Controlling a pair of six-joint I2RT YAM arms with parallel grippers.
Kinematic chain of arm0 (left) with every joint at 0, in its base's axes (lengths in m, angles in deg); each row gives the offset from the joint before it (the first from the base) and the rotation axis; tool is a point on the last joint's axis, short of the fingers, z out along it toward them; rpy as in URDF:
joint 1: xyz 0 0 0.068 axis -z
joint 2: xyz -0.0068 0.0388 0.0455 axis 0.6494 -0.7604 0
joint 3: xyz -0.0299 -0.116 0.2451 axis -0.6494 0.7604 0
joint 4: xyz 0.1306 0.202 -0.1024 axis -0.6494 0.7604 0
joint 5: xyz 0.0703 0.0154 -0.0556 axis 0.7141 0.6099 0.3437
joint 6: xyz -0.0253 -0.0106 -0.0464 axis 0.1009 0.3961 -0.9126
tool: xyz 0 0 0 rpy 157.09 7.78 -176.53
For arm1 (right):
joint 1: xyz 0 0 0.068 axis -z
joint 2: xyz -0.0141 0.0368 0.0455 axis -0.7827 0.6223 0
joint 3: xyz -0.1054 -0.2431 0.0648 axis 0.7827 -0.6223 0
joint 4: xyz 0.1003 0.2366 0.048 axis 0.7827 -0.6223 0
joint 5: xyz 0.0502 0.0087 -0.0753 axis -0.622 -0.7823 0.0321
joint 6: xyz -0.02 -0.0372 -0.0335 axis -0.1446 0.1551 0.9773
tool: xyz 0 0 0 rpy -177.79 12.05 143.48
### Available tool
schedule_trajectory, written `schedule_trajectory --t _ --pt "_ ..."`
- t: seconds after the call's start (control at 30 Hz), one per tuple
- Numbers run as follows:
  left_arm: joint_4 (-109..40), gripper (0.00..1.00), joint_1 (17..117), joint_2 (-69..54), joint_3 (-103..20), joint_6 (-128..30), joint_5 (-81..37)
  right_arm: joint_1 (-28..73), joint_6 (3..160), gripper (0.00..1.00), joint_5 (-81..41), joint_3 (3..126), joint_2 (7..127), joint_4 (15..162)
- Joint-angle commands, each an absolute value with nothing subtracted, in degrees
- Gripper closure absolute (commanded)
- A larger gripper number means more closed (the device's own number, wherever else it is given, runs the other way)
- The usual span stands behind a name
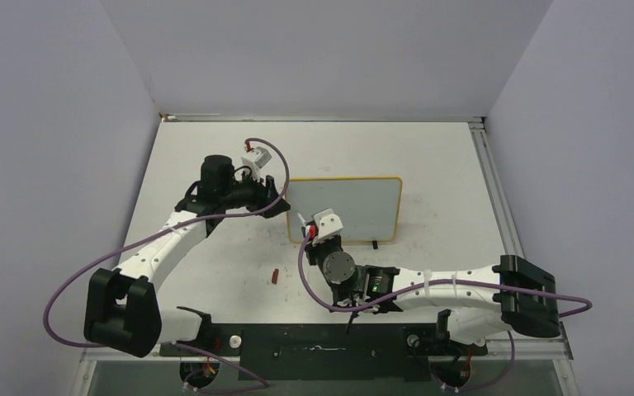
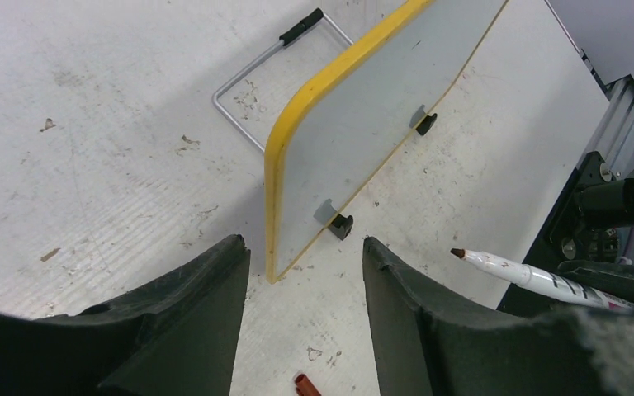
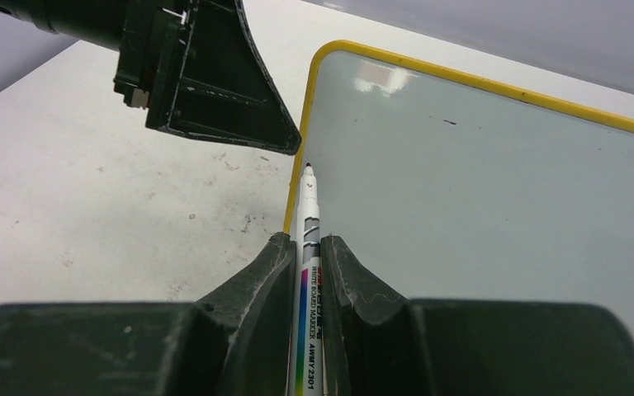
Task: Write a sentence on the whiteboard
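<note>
White scuffed tabletop [image 1: 437,157], grey walls [image 1: 314,49]; left fingers [image 2: 190,330] apart, right fingers [image 3: 256,305] tight on marker [image 3: 308,214].

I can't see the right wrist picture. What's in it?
The right gripper pinches an uncapped whiteboard marker, its tip by the left edge of a yellow-rimmed whiteboard. The board's glossy face is blank, with no writing yet. A scuffed white table shows to the left.

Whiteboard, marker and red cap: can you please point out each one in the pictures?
whiteboard [image 1: 363,208], top view, bare glossy face.
marker [image 3: 308,216], right wrist view, white barrel.
red cap [image 1: 273,276], top view, its middle.
</note>
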State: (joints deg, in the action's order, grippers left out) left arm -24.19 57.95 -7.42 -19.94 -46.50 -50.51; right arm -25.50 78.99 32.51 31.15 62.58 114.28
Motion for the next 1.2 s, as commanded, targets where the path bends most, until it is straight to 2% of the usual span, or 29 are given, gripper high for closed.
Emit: schedule_trajectory --t 0.0,0.23,0.53,0.6,0.73,0.93,1.17 --pt "-24.5 0.47 56.6 -3.6 -21.4 -43.3 -49.8 -25.6 78.3 0.95 33.6 32.0 61.2 115.7" --pt "-30.3 0.44 55.3 -9.5 -24.7 -44.9 -58.8 -25.6 78.4 0.95 33.2 30.7 59.6 116.9" --pt "-36.6 0.44 55.2 -16.0 -28.0 -46.5 -64.1 -25.5 78.3 0.95 32.0 29.7 58.1 117.2" --pt "-37.9 0.47 55.2 -16.6 -27.6 -47.3 -66.3 -25.6 78.1 0.95 31.9 29.7 57.9 117.0" --pt "-41.6 0.60 55.2 -16.4 -25.2 -49.9 -69.8 -25.5 77.9 0.95 31.9 29.2 57.2 117.0" --pt "-41.7 0.71 55.4 -12.0 -19.8 -51.4 -68.4 -25.6 77.3 0.95 31.9 28.2 55.7 116.8" --pt "-38.5 0.74 56.8 -9.3 -16.3 -50.0 -67.7 -25.6 77.4 0.95 31.8 27.5 55.1 116.7"
